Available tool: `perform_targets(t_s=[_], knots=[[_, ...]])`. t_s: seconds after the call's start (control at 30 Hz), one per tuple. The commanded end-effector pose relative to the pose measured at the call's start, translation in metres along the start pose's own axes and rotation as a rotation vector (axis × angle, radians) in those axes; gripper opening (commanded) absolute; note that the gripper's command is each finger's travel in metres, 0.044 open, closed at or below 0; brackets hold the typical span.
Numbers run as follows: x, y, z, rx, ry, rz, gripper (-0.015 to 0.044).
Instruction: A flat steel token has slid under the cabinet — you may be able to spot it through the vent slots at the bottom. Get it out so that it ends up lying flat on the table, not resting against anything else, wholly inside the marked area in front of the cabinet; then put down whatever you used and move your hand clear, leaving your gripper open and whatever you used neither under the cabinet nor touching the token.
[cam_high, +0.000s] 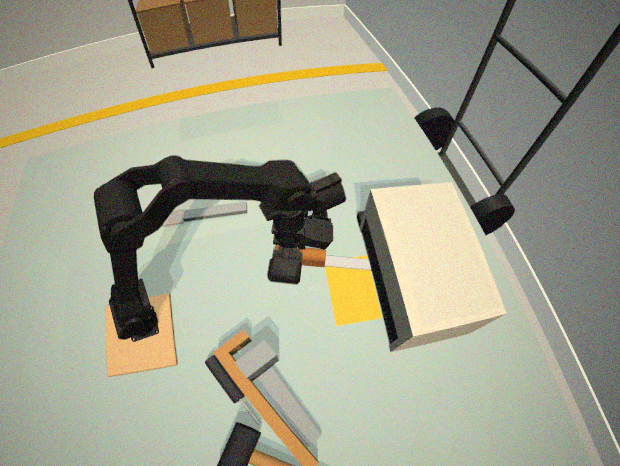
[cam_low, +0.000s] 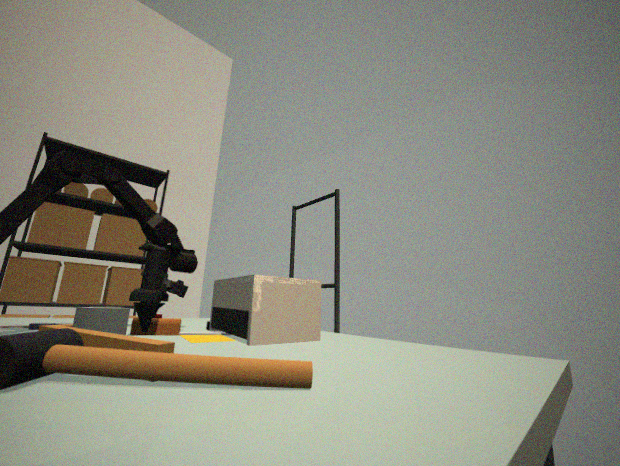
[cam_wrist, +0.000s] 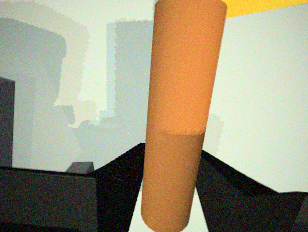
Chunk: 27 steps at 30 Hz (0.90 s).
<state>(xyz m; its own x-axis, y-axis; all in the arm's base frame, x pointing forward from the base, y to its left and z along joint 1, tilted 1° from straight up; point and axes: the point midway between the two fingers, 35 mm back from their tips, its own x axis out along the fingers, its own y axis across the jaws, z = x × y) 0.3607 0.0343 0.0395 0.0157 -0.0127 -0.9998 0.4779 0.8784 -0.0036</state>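
My gripper (cam_high: 299, 249) (cam_low: 145, 326) (cam_wrist: 168, 151) is shut on the orange round handle (cam_high: 314, 257) (cam_low: 169, 326) (cam_wrist: 185, 75) of a tool, low over the table. The tool's flat pale blade (cam_high: 345, 262) runs from the handle across the far part of the yellow marked area (cam_high: 353, 298) (cam_low: 208, 338) (cam_wrist: 265, 7) to the cabinet's dark front. Its far end is hidden in the top view. The cabinet (cam_high: 431, 260) (cam_low: 285, 310) stands right behind the marked area, which it partly hides in the top view. The steel token is not visible in any view.
An L-shaped orange piece (cam_high: 265, 400), a grey piece (cam_high: 290, 398) and a black cylinder (cam_high: 238, 445) lie at the near side. A thin grey bar (cam_high: 215, 211) lies behind the arm. In the exterior view, a small red thing (cam_low: 158, 316) shows behind the handle.
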Motion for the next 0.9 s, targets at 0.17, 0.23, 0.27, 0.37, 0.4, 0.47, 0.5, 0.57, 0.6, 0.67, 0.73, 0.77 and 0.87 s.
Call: perform_targets(t_s=[0.17, 0.23, 0.27, 0.37, 0.4, 0.47, 0.5, 0.57, 0.6, 0.67, 0.73, 0.77, 0.87], knots=[[-0.001, 0.000, 0.013, -0.002, -0.006, 0.002, 0.0000], [-0.001, 0.000, 0.015, -0.002, -0.006, 0.002, 0.0000], [-0.001, 0.000, 0.016, -0.002, -0.007, 0.002, 0.0000], [-0.001, 0.000, 0.019, -0.002, -0.007, 0.002, 0.0000], [-0.001, 0.000, 0.020, -0.002, -0.007, 0.002, 0.0000], [-0.001, 0.000, 0.022, -0.002, -0.007, 0.002, 0.0000], [-0.001, 0.000, 0.023, -0.002, -0.007, 0.002, 0.0000], [-0.001, 0.000, 0.025, -0.002, -0.007, 0.002, 0.0000], [-0.001, 0.000, 0.026, -0.002, -0.007, 0.002, 0.0000], [-0.001, 0.000, 0.029, -0.002, -0.007, 0.001, 0.0000], [-0.001, 0.000, 0.031, -0.002, -0.008, 0.001, 0.0000], [-0.001, 0.000, 0.032, -0.002, -0.008, 0.001, 0.0000], [-0.001, 0.000, 0.035, -0.002, -0.008, 0.001, 0.0000]])
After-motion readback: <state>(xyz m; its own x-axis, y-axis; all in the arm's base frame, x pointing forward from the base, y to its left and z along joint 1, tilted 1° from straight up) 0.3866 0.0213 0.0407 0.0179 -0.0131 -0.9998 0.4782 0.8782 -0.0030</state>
